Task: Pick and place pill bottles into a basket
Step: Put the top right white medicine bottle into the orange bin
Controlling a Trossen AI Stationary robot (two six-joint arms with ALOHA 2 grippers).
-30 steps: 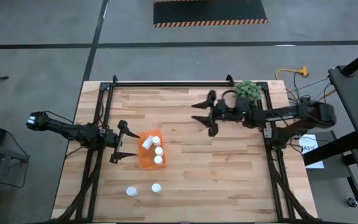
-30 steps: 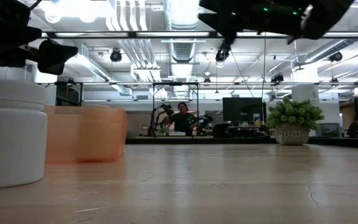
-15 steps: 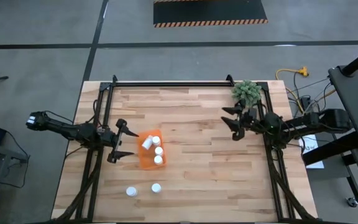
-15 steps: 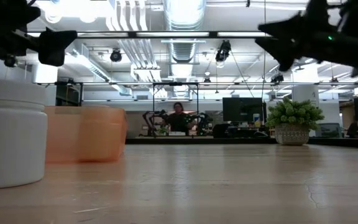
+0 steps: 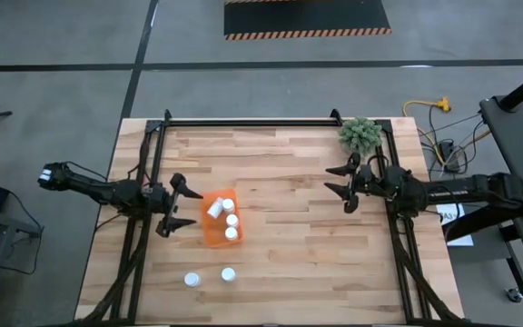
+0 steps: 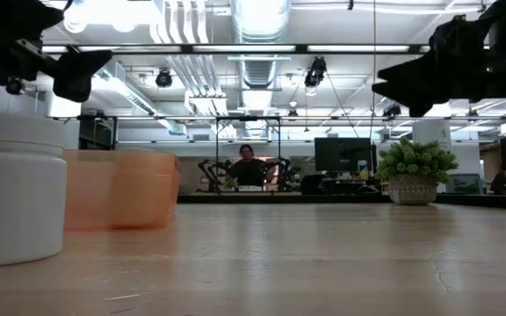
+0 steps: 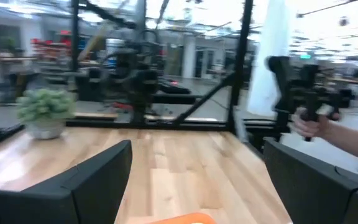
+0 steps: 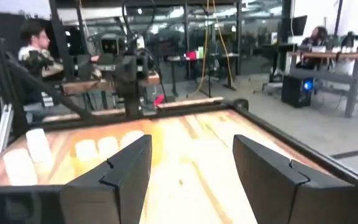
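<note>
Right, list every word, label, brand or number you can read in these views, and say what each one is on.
None can be read.
Pill bottles: white, no legible label in any view.
Basket: plain orange, no marking.
White sheet by the table's right edge: print too small to read.
Striped floor mat: hazard stripes only, no words.

The wooden worktop (image 5: 280, 236) is carrying an orange basket (image 5: 212, 232), sitting just ahead of the left arm's jaws with bottles in it. Two pill bottles (image 5: 192, 279) are standing on the bare planks beside those jaws, apart from the basket. A green plant (image 5: 361, 133) is resting beside the right arm's jaws
</note>
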